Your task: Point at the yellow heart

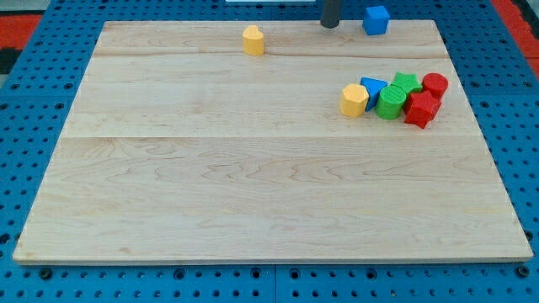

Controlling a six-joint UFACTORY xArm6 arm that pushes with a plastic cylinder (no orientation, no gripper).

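A yellow block [253, 39], which looks like the heart, lies alone near the top edge of the wooden board [253, 185], left of centre. My tip [330, 26] rests at the board's top edge, to the right of that block and well apart from it. A blue cube [376, 19] sits just right of the tip, not touching it. A second yellow block [354, 99], more hexagonal, lies at the left end of a cluster on the view's right.
The cluster on the right holds a blue triangular block [372, 86], a green cylinder [391, 102], a green star-like block [408, 82], a red cylinder [435, 83] and a red star-like block [420, 109], all touching or nearly so. A blue pegboard [34, 109] surrounds the board.
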